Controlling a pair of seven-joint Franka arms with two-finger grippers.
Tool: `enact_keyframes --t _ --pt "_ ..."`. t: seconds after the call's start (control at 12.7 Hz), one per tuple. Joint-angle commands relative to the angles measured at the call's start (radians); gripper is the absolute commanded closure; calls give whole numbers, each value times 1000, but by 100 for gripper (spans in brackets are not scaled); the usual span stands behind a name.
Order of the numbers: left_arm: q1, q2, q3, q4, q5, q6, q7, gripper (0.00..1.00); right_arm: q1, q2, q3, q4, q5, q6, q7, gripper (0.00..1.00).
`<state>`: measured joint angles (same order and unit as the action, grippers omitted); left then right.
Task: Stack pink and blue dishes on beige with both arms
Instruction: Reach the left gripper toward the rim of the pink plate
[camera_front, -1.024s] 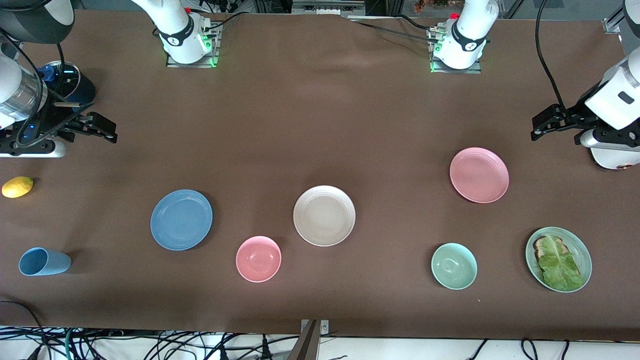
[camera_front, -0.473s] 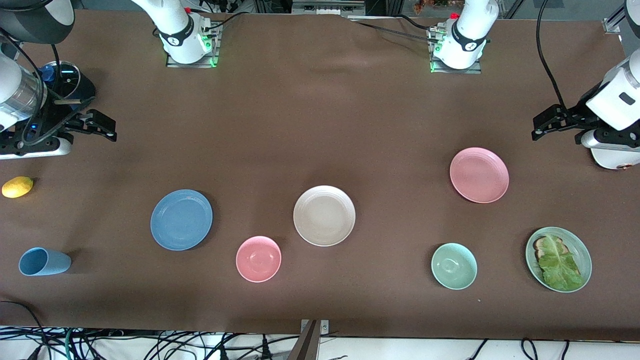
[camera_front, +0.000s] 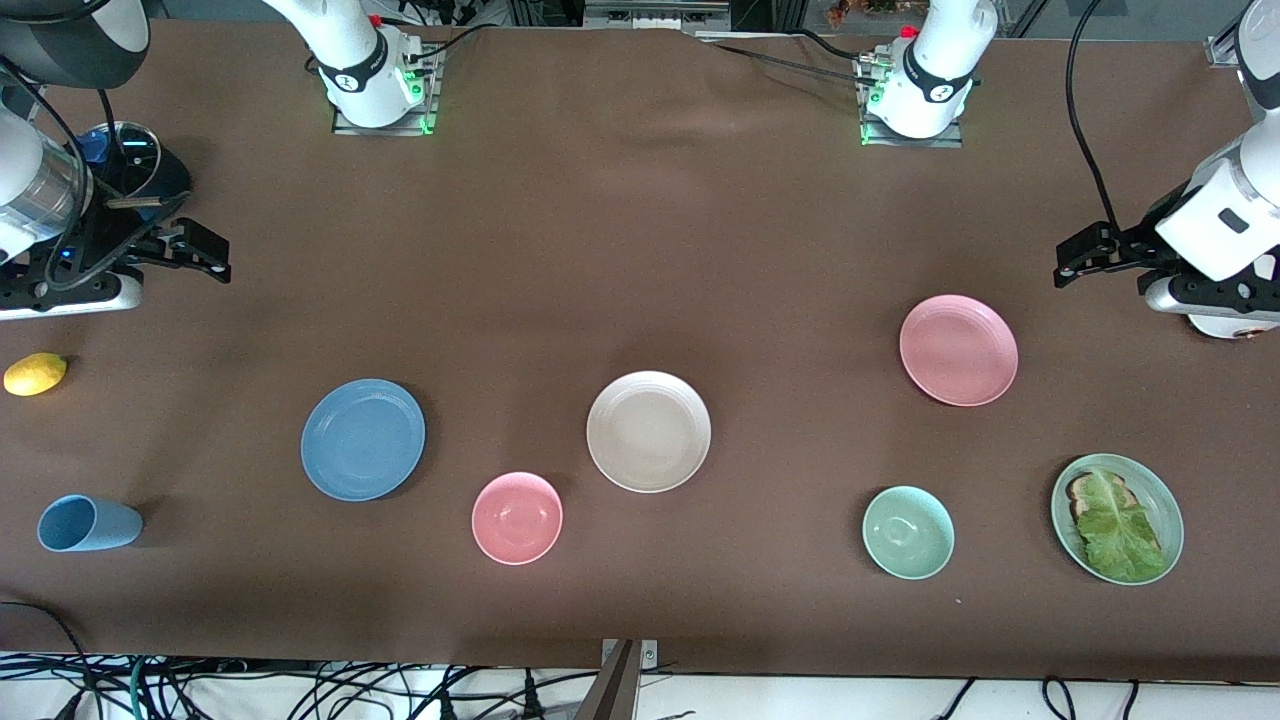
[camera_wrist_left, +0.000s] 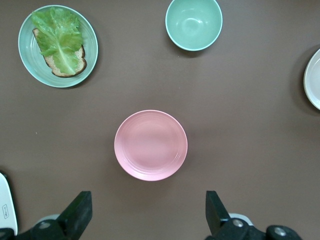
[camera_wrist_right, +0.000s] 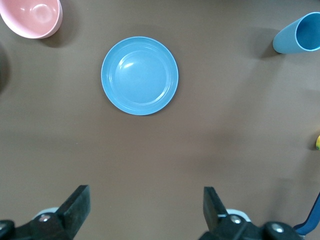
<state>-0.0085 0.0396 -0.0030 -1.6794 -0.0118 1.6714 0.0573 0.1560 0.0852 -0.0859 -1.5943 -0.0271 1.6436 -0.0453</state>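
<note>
The cream-beige plate (camera_front: 648, 431) lies mid-table. The pale pink plate (camera_front: 958, 350) (camera_wrist_left: 150, 145) lies toward the left arm's end and the mid-blue plate (camera_front: 362, 439) (camera_wrist_right: 139, 75) toward the right arm's end. All three are flat on the brown cloth, apart from each other. My left gripper (camera_front: 1075, 262) (camera_wrist_left: 148, 210) hangs open and empty over bare cloth close to the pink plate. My right gripper (camera_front: 205, 255) (camera_wrist_right: 145, 207) hangs open and empty over bare cloth, well short of the blue plate.
A small pink bowl (camera_front: 517, 517) sits between the blue and beige plates, nearer the camera. A mint-green bowl (camera_front: 908, 532) and a green plate of lettuce on toast (camera_front: 1117, 518) lie nearer than the pink plate. A blue cup (camera_front: 88, 523), a lemon (camera_front: 35, 373) and a dark container (camera_front: 140, 160) are at the right arm's end.
My left gripper has barely moved. The right gripper has barely shifted. No dish has moved.
</note>
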Motion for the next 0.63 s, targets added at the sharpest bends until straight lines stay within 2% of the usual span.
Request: enact_keyframes --t 0.0,0.32,0.55 --pt "8 40 -2 13 -11 -13 -7 0 0 -9 3 0 -2 -1 -14 0" --pt "31 117 6 23 -4 -12 -7 0 8 -9 2 2 1 5 -13 0" --pt "73 218 6 21 -2 -10 1 0 10 -9 3 8 13 5 -11 0"
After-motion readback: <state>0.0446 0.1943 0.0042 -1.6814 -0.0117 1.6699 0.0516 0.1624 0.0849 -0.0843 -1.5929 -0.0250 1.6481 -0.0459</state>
